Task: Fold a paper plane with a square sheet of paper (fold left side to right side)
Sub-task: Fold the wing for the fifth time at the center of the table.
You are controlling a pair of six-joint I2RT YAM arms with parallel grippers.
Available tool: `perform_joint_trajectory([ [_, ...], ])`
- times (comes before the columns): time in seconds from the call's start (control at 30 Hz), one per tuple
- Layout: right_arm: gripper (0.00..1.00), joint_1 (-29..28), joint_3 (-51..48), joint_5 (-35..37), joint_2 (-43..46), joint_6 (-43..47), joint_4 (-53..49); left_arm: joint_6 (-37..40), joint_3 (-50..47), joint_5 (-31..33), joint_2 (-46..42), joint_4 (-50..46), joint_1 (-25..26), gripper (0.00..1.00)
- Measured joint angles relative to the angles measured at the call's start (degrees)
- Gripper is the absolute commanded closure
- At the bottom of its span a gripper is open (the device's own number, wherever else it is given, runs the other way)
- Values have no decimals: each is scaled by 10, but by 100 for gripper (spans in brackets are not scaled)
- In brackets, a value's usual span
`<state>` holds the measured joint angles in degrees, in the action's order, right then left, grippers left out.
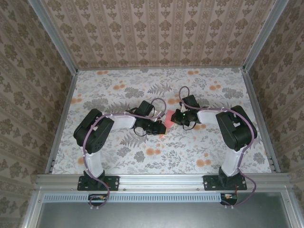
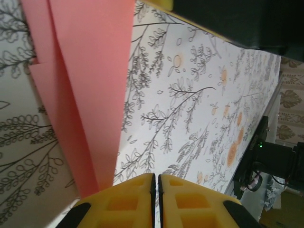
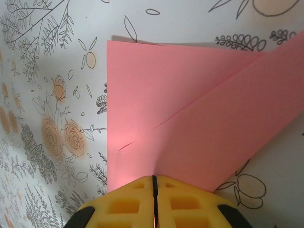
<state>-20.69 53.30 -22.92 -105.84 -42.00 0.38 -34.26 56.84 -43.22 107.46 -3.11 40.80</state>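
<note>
Left gripper slightly open and right gripper closed, wrist views reveal diagonal folds in pink paper, overhead a sliver

The left arm and right arm each rise from the near edge, fold at a raised elbow and reach inward, forearms pointing toward each other. The left gripper and right gripper sit low and close together, seemingly just apart, though the overhead view is too small to be sure. The left gripper's yellow fingers are slightly apart, and the right gripper's fingers are pressed together along a hairline seam.
</note>
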Motion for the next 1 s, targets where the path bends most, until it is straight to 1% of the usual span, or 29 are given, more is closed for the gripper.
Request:
perform_joint_trajectory([
  [0.67,91,0,11,2,-3,13,-19,0,-4,13,23,-2,0,87],
  [1.0,91,0,23,2,-7,15,-38,0,-22,12,18,21,-1,89],
])
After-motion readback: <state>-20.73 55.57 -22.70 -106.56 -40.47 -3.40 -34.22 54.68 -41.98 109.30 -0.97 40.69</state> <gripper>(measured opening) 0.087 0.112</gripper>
